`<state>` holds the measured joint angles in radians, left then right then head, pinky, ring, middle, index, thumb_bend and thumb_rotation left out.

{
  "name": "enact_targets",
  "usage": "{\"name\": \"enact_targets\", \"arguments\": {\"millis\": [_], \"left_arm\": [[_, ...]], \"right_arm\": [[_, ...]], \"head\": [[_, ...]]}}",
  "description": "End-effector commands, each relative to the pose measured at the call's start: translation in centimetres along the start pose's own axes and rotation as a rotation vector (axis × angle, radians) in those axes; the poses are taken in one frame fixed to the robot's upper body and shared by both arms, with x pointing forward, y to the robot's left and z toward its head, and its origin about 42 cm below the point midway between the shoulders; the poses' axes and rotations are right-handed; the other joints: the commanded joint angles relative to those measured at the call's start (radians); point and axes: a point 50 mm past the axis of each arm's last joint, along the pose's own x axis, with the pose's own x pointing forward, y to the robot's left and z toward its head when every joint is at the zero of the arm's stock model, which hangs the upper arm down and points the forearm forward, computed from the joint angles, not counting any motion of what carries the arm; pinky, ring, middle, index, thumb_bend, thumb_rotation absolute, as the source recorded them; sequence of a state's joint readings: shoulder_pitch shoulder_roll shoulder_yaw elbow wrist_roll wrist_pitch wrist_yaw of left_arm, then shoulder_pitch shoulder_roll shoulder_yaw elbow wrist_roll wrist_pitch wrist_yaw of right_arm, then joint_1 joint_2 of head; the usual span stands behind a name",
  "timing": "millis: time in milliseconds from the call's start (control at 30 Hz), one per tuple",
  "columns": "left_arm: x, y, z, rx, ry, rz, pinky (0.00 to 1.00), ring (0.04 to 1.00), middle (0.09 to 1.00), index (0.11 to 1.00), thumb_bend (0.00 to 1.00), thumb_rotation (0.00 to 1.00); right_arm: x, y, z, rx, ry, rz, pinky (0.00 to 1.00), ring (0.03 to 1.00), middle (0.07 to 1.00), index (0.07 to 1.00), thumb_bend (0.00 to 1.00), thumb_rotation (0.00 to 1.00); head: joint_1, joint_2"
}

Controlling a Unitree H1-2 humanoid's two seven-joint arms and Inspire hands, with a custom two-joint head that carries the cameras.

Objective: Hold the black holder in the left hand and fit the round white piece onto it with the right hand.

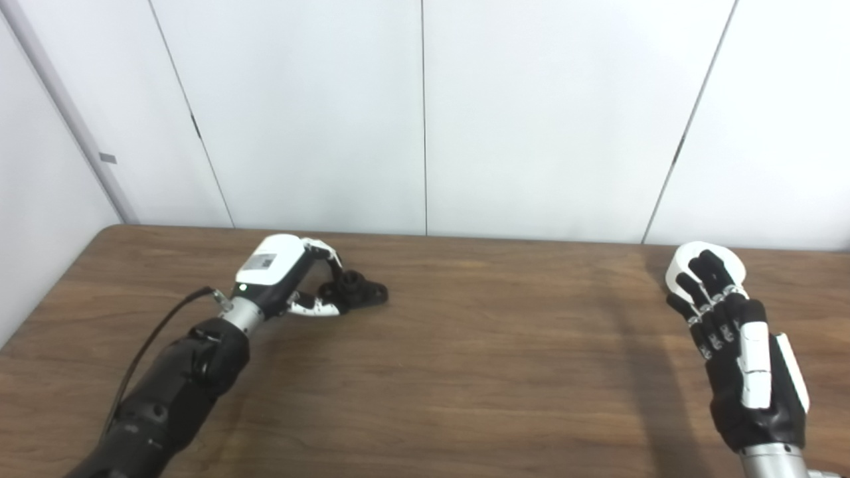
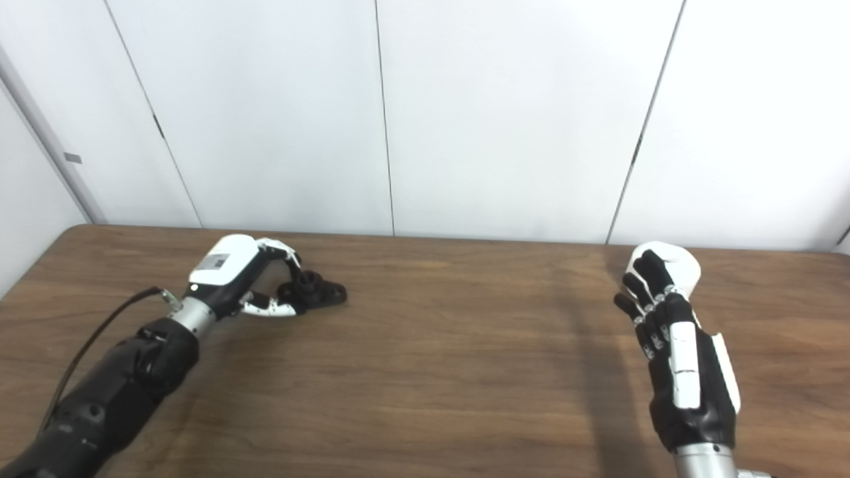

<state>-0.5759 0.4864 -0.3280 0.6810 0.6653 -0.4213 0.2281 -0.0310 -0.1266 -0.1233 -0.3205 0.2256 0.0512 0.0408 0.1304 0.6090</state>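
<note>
Black holder (image 1: 354,290) at left hand (image 1: 282,272) fingertips, white piece (image 1: 684,267) — beyond right hand (image 1: 737,345).

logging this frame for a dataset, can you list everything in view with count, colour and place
black holder: one, black, on the table left of centre, fingers of the left hand around its near end
round white piece: one, white, at far right, behind the right hand's fingers; whether it is lifted off the table cannot be told
table: one, brown wood grain, fills the lower half
wall panels: several, white, behind the table's far edge
left hand: one, white and black, closing on the holder
right hand: one, black and white, fingers raised against the white piece
</note>
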Motion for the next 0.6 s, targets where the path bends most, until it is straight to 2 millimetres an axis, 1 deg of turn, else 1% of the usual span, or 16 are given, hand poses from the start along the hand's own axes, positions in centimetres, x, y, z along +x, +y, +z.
{"name": "enact_targets", "arguments": {"millis": [0, 200, 400, 567], "left_arm": [[1.1, 1.1, 1.6, -0.004, -0.092, 0.034, 0.71, 0.777, 0.701, 0.484, 0.52, 0.06], [0.7, 0.2, 3.8, -0.042, -0.151, 0.043, 0.70, 0.761, 0.686, 0.483, 0.52, 0.06], [0.0, -0.5, 5.1, -0.077, -0.181, 0.029, 0.71, 0.773, 0.690, 0.483, 0.52, 0.06], [-0.6, -0.9, 6.0, -0.091, -0.207, 0.014, 0.68, 0.767, 0.687, 0.482, 0.52, 0.05]], "right_arm": [[1.3, 0.6, 2.2, -0.001, -0.091, 0.022, 0.87, 0.920, 0.935, 0.905, 0.48, 0.92], [2.0, 0.6, 2.7, -0.007, -0.104, 0.026, 0.87, 0.921, 0.935, 0.907, 0.49, 0.93], [2.4, 0.8, 3.1, 0.000, -0.115, 0.033, 0.87, 0.928, 0.937, 0.904, 0.52, 0.91], [3.0, 0.9, 3.7, -0.009, -0.140, 0.043, 0.87, 0.922, 0.936, 0.905, 0.53, 0.91]], "head": [[0.000, 0.003], [-0.003, 0.008], [-0.019, 0.018], [-0.031, 0.027]]}}
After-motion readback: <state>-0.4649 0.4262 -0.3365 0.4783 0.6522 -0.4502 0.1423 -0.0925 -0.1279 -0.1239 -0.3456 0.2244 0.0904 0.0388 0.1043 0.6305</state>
